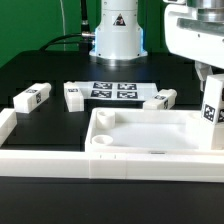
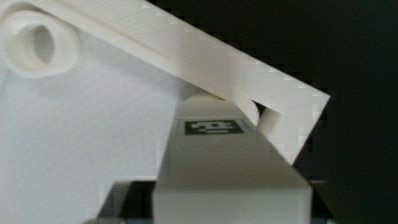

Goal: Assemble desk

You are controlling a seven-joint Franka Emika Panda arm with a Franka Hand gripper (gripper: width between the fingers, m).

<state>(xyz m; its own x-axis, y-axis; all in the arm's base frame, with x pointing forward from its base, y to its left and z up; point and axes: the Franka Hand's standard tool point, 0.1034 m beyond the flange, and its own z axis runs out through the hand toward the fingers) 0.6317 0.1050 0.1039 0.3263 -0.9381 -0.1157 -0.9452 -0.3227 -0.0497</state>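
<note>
Since its lower end apparently has to be seated in the corner beneath, one tagged leg (image 1: 211, 105) is pinched upright by the pincer (image 1: 210, 80) at three o'clock of the exterior view, just over a corner of the rimmed desk panel (image 1: 140, 114) lying at five o'clock.

Tagged white leg (image 2: 222, 165) is clamped between the gripper (image 2: 222, 200) fingers (image 2: 134, 205). Beyond the fingertips, its far end reaches the tabletop (image 2: 89, 130) corner; contact unconfirmed. Round socket (image 2: 45, 45) lies farther off.
</note>
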